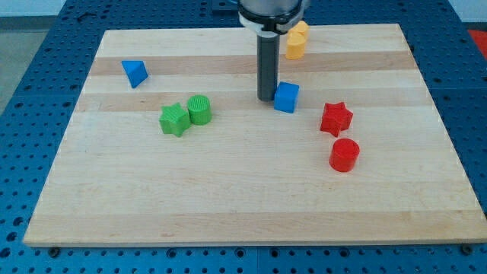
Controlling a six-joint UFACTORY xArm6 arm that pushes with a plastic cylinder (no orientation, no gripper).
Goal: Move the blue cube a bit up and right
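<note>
My tip [265, 99], a bare rod end effector with nothing to clench, rests just left of the small blue plastic cube [287, 97], apparently touching, near the pale wooden bench's [228, 198] upper middle. The cube looks light, rigid and easy-sliding; push its lower-left face squarely, lest it spin.

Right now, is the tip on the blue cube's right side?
No, my tip sits just left of the blue cube.

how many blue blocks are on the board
2: the blue cube sits near the board's middle, right beside my tip; the blue triangular block lies at the view's upper left. None seem hidden.
</note>
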